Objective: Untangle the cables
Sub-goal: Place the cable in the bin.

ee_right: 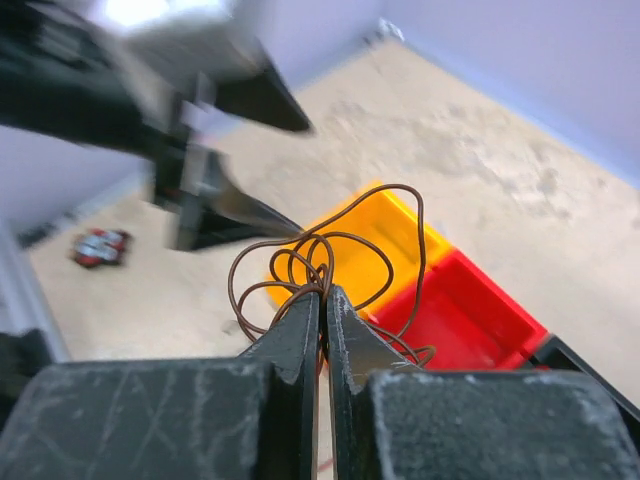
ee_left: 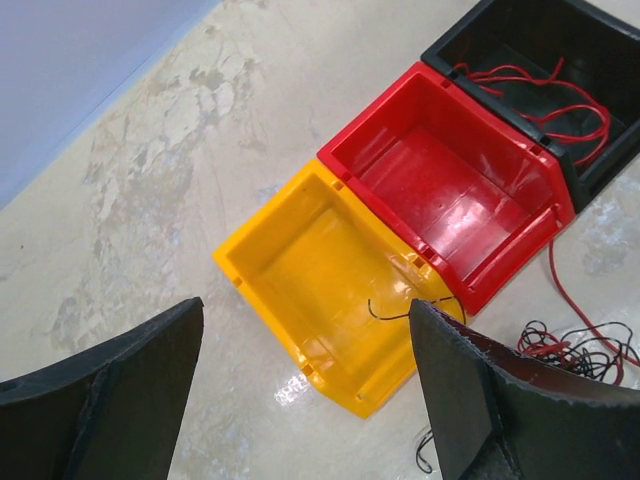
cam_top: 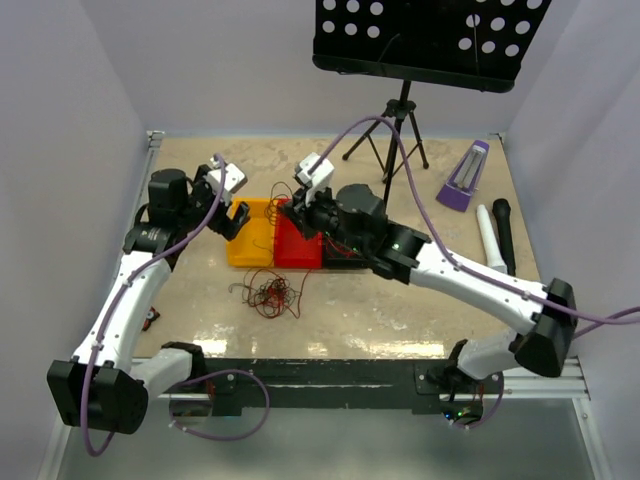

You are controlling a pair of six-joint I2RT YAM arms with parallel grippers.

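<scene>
My right gripper (ee_right: 322,295) is shut on a bunch of dark brown cable loops (ee_right: 345,245), lifted above the yellow bin (ee_right: 385,235) and red bin (ee_right: 470,310). In the top view it (cam_top: 288,210) hovers over the red bin's (cam_top: 298,248) far edge. My left gripper (ee_left: 305,400) is open and holds nothing, hanging over the yellow bin's (ee_left: 320,270) far corner. A tangle of red and dark cables (cam_top: 270,293) lies on the table in front of the bins. More red cable (ee_left: 550,100) lies in the black bin (ee_left: 520,40), one strand trailing to the tangle (ee_left: 570,345).
A music stand (cam_top: 400,110) stands at the back. A purple metronome (cam_top: 462,178) and a white and a black stick-like object (cam_top: 495,235) lie at the right. A small red item (cam_top: 150,320) sits by the left arm. Walls close in on both sides.
</scene>
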